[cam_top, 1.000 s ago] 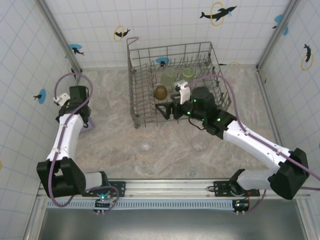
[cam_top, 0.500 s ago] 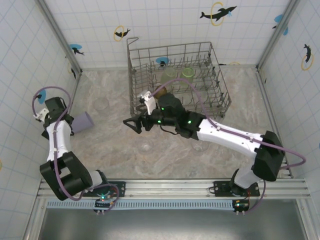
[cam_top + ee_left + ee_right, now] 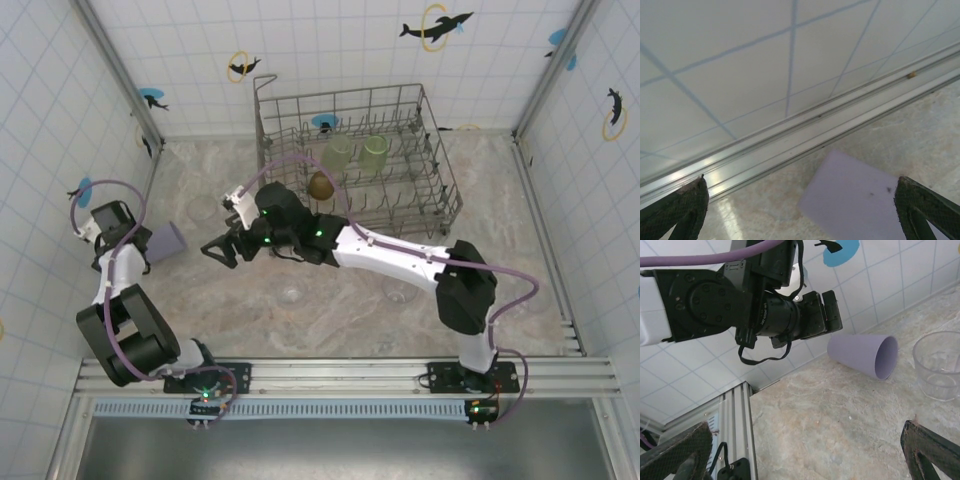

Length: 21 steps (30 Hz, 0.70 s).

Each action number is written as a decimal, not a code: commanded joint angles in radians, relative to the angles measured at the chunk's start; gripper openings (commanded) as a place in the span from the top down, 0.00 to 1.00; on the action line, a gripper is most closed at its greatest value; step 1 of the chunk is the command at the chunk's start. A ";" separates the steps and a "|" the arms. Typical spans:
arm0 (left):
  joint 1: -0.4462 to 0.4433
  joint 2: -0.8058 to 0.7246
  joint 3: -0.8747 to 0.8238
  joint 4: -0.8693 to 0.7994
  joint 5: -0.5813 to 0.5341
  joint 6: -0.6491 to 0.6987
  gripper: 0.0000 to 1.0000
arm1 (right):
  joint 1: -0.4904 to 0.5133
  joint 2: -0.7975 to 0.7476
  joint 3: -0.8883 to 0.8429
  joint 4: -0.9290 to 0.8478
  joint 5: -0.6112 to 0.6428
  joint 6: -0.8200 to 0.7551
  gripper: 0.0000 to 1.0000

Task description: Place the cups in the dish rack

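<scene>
I see R gripper [image 3: 216, 250] jaws spread wide, empty, facing lilac plastic tumbler [image 3: 865, 355] on its side, clear plastic tumbler [image 3: 940, 365] upright nearby. L gripper [image 3: 800, 212] wide too, empty, just by lilac one. Grey wire dish rack [image 3: 440, 190] holds pale green tumblers [image 3: 338, 152] & amber tumbler [image 3: 320, 185].

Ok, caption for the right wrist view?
Open right hand faces a lilac cup lying on its side near an upright clear cup.
</scene>
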<state>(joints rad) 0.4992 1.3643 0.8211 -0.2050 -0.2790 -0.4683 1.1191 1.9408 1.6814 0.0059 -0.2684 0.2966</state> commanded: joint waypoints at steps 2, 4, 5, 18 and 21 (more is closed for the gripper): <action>0.006 0.032 -0.038 0.121 0.047 -0.015 0.03 | 0.013 0.065 0.106 -0.036 -0.009 -0.008 0.00; 0.006 0.056 -0.051 0.145 0.042 -0.043 0.03 | 0.016 0.089 0.140 -0.048 -0.009 -0.012 0.00; 0.007 0.066 -0.054 0.154 0.036 -0.054 0.03 | 0.017 0.099 0.153 -0.053 -0.006 -0.012 0.00; 0.007 0.189 -0.047 0.248 0.053 -0.045 0.03 | 0.016 0.154 0.191 -0.053 -0.021 0.010 0.00; 0.005 0.208 -0.033 0.257 0.083 -0.016 0.03 | 0.014 0.194 0.222 -0.040 -0.049 0.039 0.00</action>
<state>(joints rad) 0.4995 1.5513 0.7666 0.0204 -0.2317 -0.5201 1.1328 2.0823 1.8416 -0.0559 -0.2783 0.3058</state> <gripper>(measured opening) 0.974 0.996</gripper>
